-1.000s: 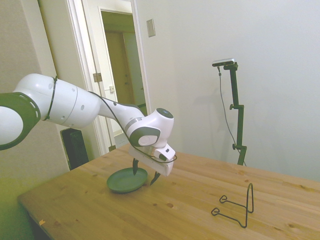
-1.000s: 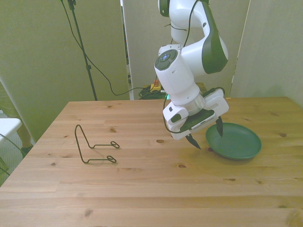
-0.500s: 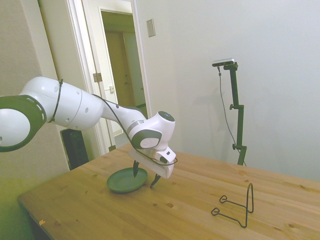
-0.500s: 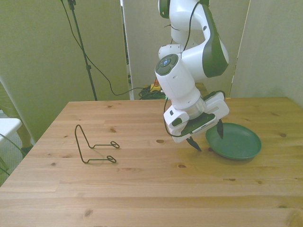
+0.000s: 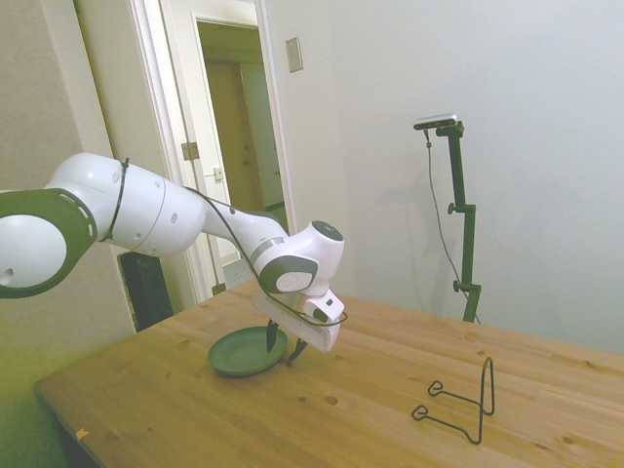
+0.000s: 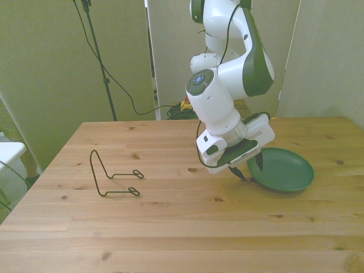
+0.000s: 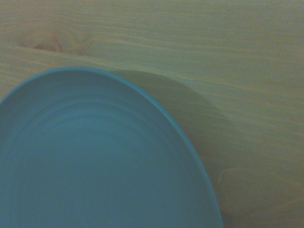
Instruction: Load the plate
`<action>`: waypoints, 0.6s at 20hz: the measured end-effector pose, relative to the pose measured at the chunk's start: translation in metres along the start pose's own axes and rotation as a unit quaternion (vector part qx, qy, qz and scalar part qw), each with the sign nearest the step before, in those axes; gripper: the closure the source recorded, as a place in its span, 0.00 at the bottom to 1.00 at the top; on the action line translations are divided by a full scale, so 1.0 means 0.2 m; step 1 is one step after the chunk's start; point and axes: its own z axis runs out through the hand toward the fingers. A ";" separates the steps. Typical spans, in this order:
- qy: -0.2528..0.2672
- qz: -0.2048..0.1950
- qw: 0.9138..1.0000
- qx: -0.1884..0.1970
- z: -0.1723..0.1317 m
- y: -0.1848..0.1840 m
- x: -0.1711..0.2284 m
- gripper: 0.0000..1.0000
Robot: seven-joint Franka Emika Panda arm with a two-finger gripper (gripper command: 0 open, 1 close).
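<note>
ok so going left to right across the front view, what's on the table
wire stand → gripper → green plate, the open gripper straddling the plate's rim on the front view's left

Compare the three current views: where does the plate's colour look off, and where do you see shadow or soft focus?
Wrist view: the plate looks bluish-teal, slightly soft, casting a dim shadow on the table. Front view: the plate is dark green and sharp under even light. Side view: plate green, with a yellowish cast at the picture's left edge.
</note>
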 end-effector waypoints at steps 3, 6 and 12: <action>-0.001 0.003 1.000 -0.001 0.00 0.01 0.01 1.00; -0.002 0.006 1.000 -0.001 0.01 0.03 0.02 1.00; -0.005 0.007 1.000 -0.003 0.03 0.03 0.02 1.00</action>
